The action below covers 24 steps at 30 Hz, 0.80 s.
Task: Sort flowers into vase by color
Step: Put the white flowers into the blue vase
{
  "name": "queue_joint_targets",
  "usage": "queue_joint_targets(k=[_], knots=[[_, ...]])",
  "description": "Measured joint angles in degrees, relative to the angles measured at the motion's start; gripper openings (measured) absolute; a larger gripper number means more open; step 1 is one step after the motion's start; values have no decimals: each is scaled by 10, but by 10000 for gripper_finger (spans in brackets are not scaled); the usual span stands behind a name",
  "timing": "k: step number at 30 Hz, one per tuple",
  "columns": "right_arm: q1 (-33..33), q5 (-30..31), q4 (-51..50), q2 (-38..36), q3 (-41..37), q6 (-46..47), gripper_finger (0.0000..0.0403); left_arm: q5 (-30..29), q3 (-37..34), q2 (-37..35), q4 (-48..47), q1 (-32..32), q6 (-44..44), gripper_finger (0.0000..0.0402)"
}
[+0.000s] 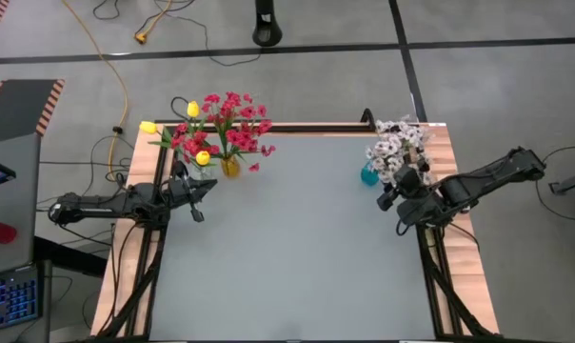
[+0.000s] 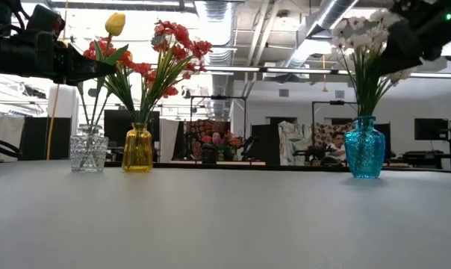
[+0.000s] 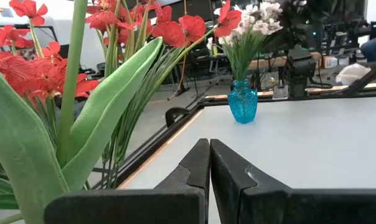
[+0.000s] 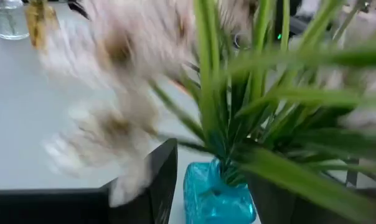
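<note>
We take the blue vase (image 2: pixel 364 147) as our landmark: it stands on the gray table (image 1: pixel 297 248) near the far right corner, and it holds the white flowers (image 1: pixel 394 145), whose green stems rise upright out of its neck. Our right gripper (image 1: pixel 390 197) hangs just beside this vase, up among the leaves and blossoms; from its own wrist camera we see its two dark fingers (image 4: pixel 160 180) standing apart on either side of the vase, touching neither the glass nor any stem that we can make out, so we call them open and holding nothing. Well to the left of the blue vase, along the same far edge of the table, stands a yellow vase (image 2: pixel 137 149) filled with the red flowers (image 2: pixel 173 41), and just beyond it a clear vase (image 2: pixel 88 149) that carries the yellow flowers (image 2: pixel 115 23) on long green stems. Our left gripper (image 1: pixel 198 202) sits close in front of these two vases, on the side away from the blue vase, with its fingers (image 3: pixel 194 168) pressed shut together and nothing between them; a broad green leaf and the red blossoms crowd its wrist camera, and the blue vase shows far across the table. In the room behind the blue vase we can see a seated person (image 2: pixel 337 146).
</note>
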Motion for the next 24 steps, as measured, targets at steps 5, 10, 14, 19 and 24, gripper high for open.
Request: queue_joint_targets(k=[5,10,14,19,24], knots=[[1,-3,16,0,-33,30,203,2,0,0,0,0,0,0],[1,-2,45,-1,-35,16,203,18,0,0,8,0,-24,0],[0,-2,55,-1,-35,10,203,18,0,0,16,0,-66,0],[0,-2,55,-1,-35,10,203,61,0,0,46,0,-115,0],[0,-2,56,-1,-35,10,203,82,-5,25,125,0,-141,0]])
